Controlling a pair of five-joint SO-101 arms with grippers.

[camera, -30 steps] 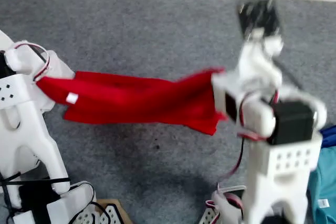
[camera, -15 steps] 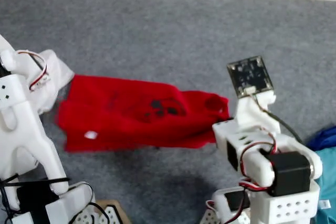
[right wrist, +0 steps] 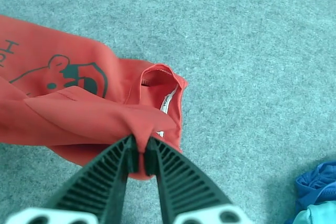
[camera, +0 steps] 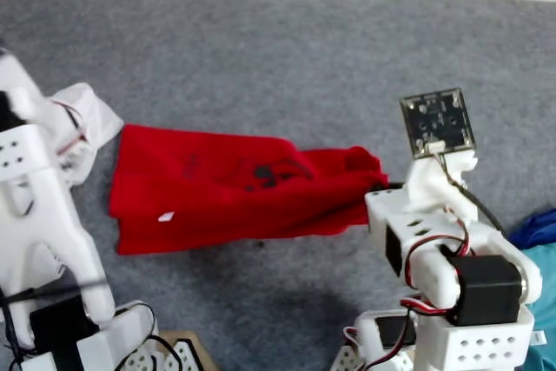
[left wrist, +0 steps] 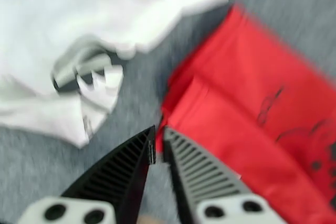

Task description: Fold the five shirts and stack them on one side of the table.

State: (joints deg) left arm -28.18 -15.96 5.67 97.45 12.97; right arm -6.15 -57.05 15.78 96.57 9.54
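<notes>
High view is showing the red shirt (camera: 226,193) lying across mid-frame on the counter (camera: 261,58), its long axis running left to right. The left end effector (left wrist: 157,148) is moving, just starting to open and empty just beside its left edge; the right end effector (right wrist: 137,153) is pinching the collar end at right.

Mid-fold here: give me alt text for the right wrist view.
The right end effector is shut on a fold of the red shirt near its collar, with the rest lying on the grey table. A blue cloth shows at the frame's edge.
</notes>
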